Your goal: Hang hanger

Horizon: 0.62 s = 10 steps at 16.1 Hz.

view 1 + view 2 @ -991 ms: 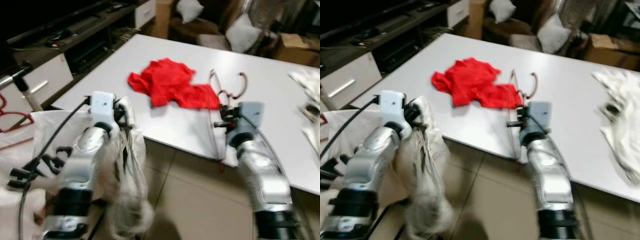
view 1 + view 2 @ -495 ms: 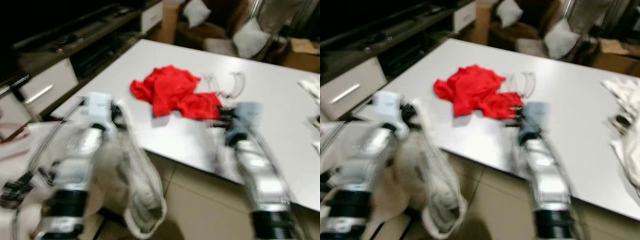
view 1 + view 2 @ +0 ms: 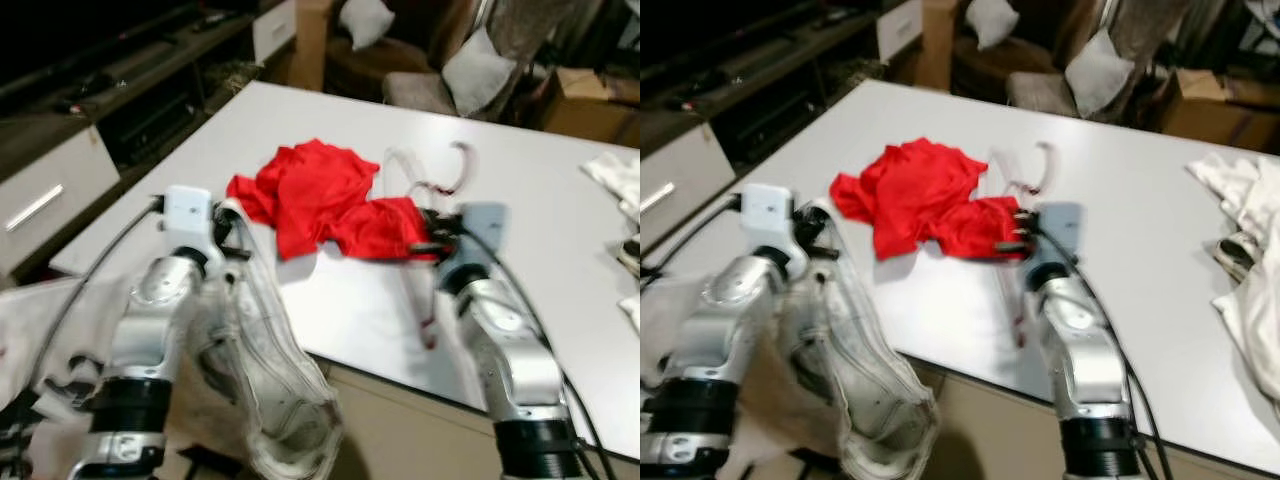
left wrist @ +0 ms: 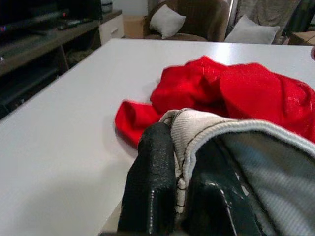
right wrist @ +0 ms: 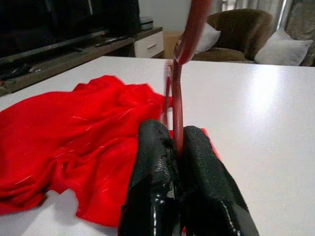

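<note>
Hanger [image 5: 183,59] status: one red hanger is clamped between the two black fingers [image 5: 152,187] of the right gripper [image 5: 176,147], with its hook rising above the fingertips; in the head views the right gripper [image 3: 437,232] is raised over the white table [image 3: 340,300], just beside the red garment [image 3: 310,195], and the hanger trails down from it as a thin red line toward the table edge. Motion blur prevents confirming whether the pale curved outlines behind the gripper belong to this hanger or to a second one. The left gripper [image 4: 179,162] is closed on the ribbed hem of a grey-white garment [image 3: 265,370], which hangs from it past the near table edge toward the floor. Progress assessment: the pickup stage appears complete, since both the hanger and a garment are secured and lifted. No rail or hook is identifiable in these views, so the hanging stage is judged not yet done; carrying the hanger to a support and hooking it on remain. Inventory: one white table; one red garment, crumpled on the table; one grey-white garment in the left gripper; at least one red hanger; white cloth [image 3: 1245,250] heaped at the robot's right table edge, item count indeterminate; two pale cushions [image 3: 475,65] on the seats behind the table.
</note>
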Motion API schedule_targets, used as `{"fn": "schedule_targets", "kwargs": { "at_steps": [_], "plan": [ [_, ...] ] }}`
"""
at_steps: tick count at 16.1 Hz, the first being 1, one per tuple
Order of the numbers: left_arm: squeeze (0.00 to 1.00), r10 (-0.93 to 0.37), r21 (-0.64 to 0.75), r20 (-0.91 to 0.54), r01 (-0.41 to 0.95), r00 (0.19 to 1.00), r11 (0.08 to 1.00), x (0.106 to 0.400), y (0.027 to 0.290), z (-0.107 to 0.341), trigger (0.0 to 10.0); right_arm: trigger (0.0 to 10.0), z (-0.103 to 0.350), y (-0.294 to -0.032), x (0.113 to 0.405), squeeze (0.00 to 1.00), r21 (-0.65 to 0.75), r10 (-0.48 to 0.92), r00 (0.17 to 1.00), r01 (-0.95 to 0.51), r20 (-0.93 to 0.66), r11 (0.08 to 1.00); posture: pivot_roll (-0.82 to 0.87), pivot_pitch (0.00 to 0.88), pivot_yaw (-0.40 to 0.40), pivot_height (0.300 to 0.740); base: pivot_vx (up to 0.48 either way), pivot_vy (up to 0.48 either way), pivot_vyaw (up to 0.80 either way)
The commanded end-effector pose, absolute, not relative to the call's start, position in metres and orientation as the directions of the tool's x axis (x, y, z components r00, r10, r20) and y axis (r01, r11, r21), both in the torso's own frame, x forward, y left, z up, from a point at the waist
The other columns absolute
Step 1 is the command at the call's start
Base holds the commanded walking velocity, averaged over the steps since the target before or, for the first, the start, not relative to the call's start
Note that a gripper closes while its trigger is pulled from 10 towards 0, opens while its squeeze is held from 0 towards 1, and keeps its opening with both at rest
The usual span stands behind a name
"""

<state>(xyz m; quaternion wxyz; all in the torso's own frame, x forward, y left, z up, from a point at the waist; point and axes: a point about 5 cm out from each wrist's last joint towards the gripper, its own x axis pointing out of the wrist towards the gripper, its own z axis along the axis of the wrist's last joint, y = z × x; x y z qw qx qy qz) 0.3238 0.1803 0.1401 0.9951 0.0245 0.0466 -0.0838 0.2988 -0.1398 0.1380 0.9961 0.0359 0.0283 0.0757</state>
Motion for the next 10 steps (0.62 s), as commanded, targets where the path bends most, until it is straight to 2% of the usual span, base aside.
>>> {"fn": "schedule_targets", "kwargs": {
  "at_steps": [1, 3, 5, 7, 10],
  "plan": [
    [0.00, -0.232, 0.068, 0.020, 0.230, 0.972, 0.971, 0.332, 0.162, 0.169, 10.0, 10.0, 0.141, -0.155, 0.298, 0.00, 0.051, 0.106, 0.993, -0.104, -0.042, 0.993, -0.06, 0.000, 0.014, 0.740, 0.356, 0.000, -0.80],
    [0.00, -0.281, 0.068, 0.043, 0.278, 0.959, 0.958, 0.331, 0.156, 0.177, 10.0, 10.0, 0.142, -0.156, 0.297, 0.00, 0.053, 0.102, 0.994, -0.101, -0.031, 0.994, -0.06, 0.000, 0.014, 0.740, 0.317, 0.000, -0.27],
    [0.00, -0.373, 0.071, 0.056, 0.369, 0.926, 0.927, 0.327, 0.146, 0.185, 10.0, 10.0, 0.143, -0.156, 0.297, 0.00, 0.039, 0.122, 0.992, -0.121, -0.028, 0.992, -0.06, 0.000, 0.012, 0.740, 0.000, 0.000, 0.00],
    [0.00, -0.355, 0.087, 0.112, 0.346, 0.928, 0.934, 0.332, 0.149, 0.201, 10.0, 10.0, 0.145, -0.155, 0.297, 0.00, 0.031, 0.183, 0.983, -0.183, -0.020, 0.983, -0.06, 0.000, 0.012, 0.740, 0.000, 0.000, 0.00],
    [0.00, -0.393, 0.094, 0.157, 0.382, 0.906, 0.919, 0.337, 0.146, 0.223, 10.0, 10.0, 0.148, -0.156, 0.296, 0.00, -0.007, 0.246, 0.969, -0.246, -0.030, 0.969, -0.05, 0.000, 0.015, 0.740, 0.000, 0.000, 0.00]
  ]
}}
